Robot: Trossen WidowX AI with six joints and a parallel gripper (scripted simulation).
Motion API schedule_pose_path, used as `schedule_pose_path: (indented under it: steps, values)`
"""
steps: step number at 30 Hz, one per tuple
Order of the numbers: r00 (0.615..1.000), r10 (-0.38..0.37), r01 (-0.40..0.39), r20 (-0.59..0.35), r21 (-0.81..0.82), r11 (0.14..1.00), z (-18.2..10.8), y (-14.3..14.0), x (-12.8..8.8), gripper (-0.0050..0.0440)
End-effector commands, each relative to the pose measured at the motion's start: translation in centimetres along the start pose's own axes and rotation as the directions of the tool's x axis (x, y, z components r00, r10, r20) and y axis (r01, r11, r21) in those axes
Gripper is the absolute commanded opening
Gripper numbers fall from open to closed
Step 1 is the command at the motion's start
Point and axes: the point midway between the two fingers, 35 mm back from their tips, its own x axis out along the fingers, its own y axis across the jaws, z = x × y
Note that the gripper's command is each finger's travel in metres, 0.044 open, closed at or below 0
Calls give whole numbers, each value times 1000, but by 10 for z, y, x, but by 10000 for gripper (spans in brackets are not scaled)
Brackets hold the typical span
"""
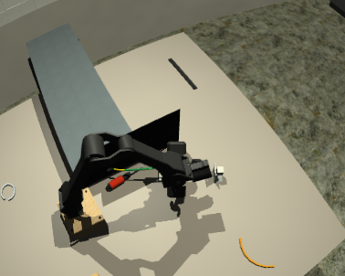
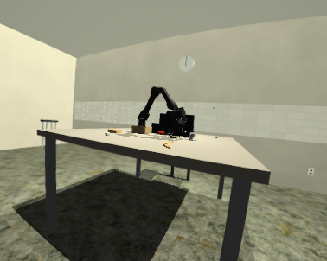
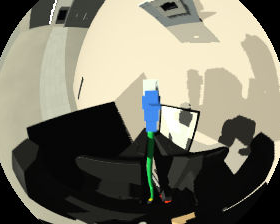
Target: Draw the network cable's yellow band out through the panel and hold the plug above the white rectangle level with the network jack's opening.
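Note:
My gripper is shut on the green network cable just behind its blue plug. The plug sticks out past the fingers, above the table. It points toward the white network jack, which also shows in the wrist view on its grey bracket. In the overhead view a green stretch of cable runs along my forearm, with the yellow band at its left end, on the near side of the black panel. The white rectangle lies on the table below and beside the plug.
A long grey-blue box stands behind the panel. A red cylinder lies under my arm. An orange curved strip, a grey ring and a black bar lie farther off. My base block is at the near left.

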Motion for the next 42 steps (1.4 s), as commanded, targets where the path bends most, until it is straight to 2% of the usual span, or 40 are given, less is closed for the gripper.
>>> schedule_pose_path:
  steps: [1, 21, 42]
  values:
    - [1000, 12, -11, 16, -27, 1000, 4, 9, -5, -50]
    - [1000, 13, -13, 19, -26, 1000, -22, 10, -6, -50]
    - [1000, 9, -9, 8, -15, 1000, -15, -1, 6, -50]
